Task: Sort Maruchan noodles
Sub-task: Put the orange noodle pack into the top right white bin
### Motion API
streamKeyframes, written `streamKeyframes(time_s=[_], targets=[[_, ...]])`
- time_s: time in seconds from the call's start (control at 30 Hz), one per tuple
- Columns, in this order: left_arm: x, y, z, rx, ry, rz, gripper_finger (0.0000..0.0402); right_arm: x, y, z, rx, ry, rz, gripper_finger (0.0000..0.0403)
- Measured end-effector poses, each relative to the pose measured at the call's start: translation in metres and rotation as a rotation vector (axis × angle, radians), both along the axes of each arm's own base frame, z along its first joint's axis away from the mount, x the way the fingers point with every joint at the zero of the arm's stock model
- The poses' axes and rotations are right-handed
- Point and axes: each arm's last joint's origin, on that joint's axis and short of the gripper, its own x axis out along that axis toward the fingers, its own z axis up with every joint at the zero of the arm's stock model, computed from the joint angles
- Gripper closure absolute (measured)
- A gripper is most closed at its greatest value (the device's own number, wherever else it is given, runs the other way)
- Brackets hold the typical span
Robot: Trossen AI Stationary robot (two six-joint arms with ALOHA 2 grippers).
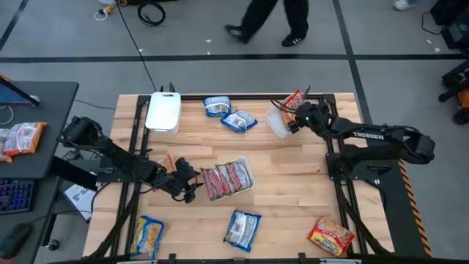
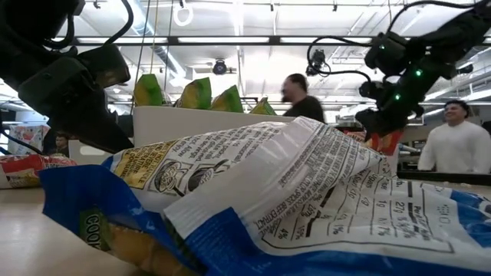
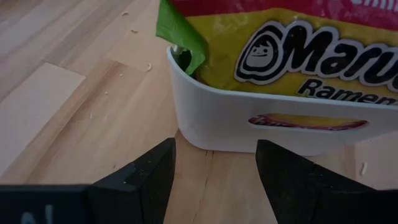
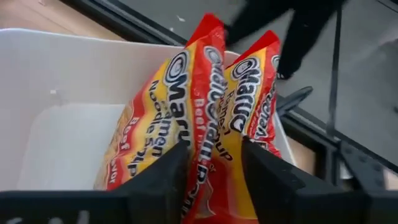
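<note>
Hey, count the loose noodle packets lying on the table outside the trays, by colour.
Blue-white packets: 3
Yellow packet: 1
Orange-red packets: 2
Total: 6

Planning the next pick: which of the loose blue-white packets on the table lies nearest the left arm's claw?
The blue-white packet at the table's front middle, lying alone below the full tray. The other two blue-white packets lie together at the far edge.
</note>
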Motion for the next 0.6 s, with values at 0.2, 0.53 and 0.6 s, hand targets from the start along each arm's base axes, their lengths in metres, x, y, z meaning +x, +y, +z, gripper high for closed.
streamKeyframes(time_s=[0.2,0.53,0.6], targets=[[0.0,0.0,0.0,0.0,0.0,-0.001,0.0175,0.008,-0.002,0.022,-0.004,-0.004,0.018,0.0223],[0.0,-0.002,-0.001,-0.053,0.018,-0.037,0.0175,0.043,0.036,0.095,-0.024,0.005,0.311,0.0228],[0.0,-0.002,-0.001,-0.061,0.022,-0.046,0.0175,0.053,0.06,0.105,0.007,-0.003,0.421,0.0232]])
